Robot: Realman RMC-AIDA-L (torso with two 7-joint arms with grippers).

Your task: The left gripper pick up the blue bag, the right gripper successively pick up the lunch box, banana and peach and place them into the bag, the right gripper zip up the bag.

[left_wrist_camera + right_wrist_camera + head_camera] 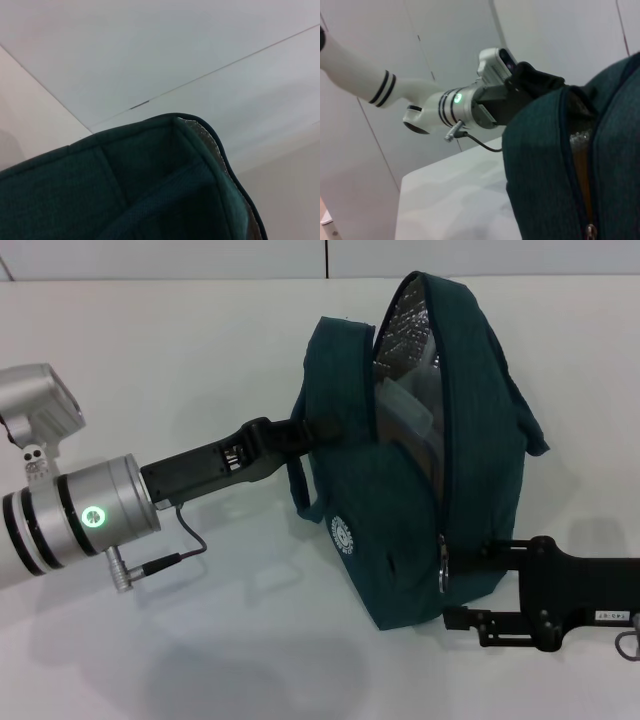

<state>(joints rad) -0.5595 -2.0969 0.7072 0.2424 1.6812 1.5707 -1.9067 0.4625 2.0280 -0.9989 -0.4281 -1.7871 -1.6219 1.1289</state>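
Zipping looks to be the step in hand: the blue bag (410,470) stands upright on the white surface (200,640), its mouth gaping along the upper run of the zip so the foil lining shows, with something pale and clear just visible inside that may be the lunch box (400,405). No banana or peach lies anywhere around the bag, so I judge they are already packed; through the slit the right wrist view shows an orange-yellow strip that could be the banana (581,170).

The left hand (300,435) reaches in against the bag's upper left side and appears to be pinching the fabric or a handle there, steadying the bag, though its fingers are hidden by the cloth.

The right hand (470,585) sits low at the bag's right bottom corner, touching or just beside it; its fingers are spread.

The silver zip pull (441,562) hangs at the bag's lower front, just left of the right hand.

Next, the right hand needs to catch that small ring and draw it up and over the arch while the left keeps the bag taut.
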